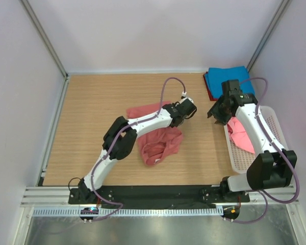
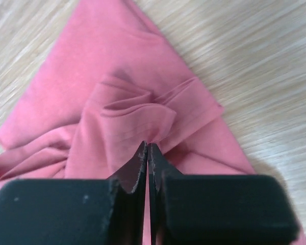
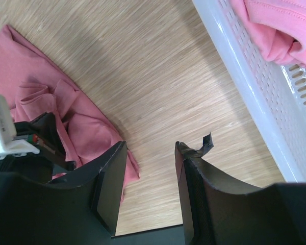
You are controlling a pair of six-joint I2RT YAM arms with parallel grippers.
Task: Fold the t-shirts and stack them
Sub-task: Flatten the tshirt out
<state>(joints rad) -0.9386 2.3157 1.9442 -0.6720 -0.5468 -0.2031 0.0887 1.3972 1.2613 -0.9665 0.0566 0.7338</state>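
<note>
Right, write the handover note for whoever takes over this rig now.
Left gripper: shut on a raised fold of the red t-shirt, which lies crumpled mid-table.
Right gripper: open, empty, over bare wood between that shirt and the white basket.
Done: a folded blue t-shirt sits on a red garment at the far right corner.
Left: fold and stack the red t-shirt, then the pink t-shirt in the basket.

Top view: left arm (image 1: 143,122) covers the middle of the red t-shirt (image 1: 160,145). right arm (image 1: 252,120) hides much of the pink shirt (image 1: 240,135) in the basket (image 1: 276,125). Far right, folded stack (image 1: 227,75): near edge behind right gripper (image 1: 218,113), garment count unclear. Left wrist view: red t-shirt cut off left and bottom.
</note>
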